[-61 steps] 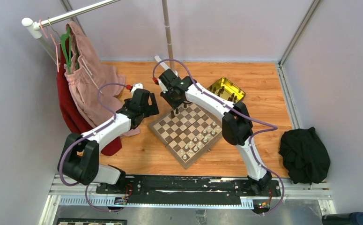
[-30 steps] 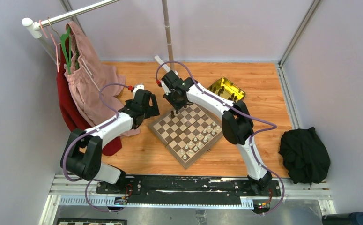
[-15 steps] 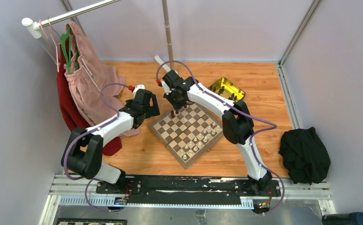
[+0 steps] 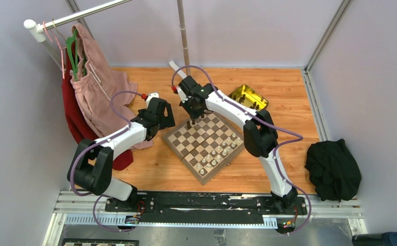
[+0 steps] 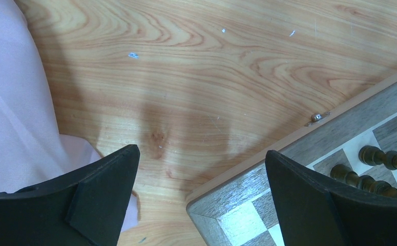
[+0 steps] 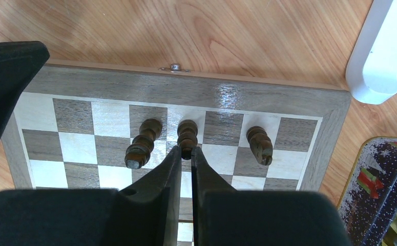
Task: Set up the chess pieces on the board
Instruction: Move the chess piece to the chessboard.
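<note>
Wooden table point(image 4: 288, 102) is seen carrying the board point(image 4: 188, 147), set askew between the 2 arms. The left pincer point(image 5: 201, 152) is held wide open and empty over the board's corner and bare wood. The right pincer point(image 6: 186, 151) is drawn nearly closed at the head of a dark chess piece point(image 6: 187, 132) standing between 2 others near the board's far-left edge; whether it is actually gripped cannot be told. Pale chess pieces point(image 4: 222, 151) are gathered toward the near-right edge.
</note>
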`<action>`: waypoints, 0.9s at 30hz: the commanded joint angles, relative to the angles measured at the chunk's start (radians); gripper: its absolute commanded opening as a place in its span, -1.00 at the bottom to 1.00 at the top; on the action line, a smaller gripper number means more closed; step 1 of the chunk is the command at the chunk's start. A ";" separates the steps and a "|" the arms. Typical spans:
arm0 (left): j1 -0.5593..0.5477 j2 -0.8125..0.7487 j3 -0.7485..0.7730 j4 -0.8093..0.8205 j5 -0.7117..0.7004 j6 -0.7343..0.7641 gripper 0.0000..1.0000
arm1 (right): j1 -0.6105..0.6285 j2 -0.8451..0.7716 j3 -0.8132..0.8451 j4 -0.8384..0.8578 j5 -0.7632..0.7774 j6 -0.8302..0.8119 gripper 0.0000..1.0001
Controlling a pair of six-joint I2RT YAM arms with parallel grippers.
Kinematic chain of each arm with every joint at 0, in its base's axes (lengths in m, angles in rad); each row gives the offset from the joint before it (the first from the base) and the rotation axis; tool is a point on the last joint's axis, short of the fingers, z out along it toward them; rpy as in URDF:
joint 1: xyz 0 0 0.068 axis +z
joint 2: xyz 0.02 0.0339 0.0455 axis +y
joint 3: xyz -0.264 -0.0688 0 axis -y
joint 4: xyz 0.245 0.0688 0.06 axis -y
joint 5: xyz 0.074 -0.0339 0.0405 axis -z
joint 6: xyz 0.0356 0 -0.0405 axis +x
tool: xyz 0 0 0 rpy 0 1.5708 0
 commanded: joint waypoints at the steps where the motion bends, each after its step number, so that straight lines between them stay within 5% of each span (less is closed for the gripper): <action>1: -0.004 0.014 0.027 0.011 -0.002 0.003 1.00 | -0.015 -0.001 -0.004 -0.013 0.011 0.001 -1.00; 27: -0.005 0.036 0.042 0.012 -0.002 0.006 1.00 | -0.050 -0.006 0.007 -0.007 0.028 -0.009 -1.00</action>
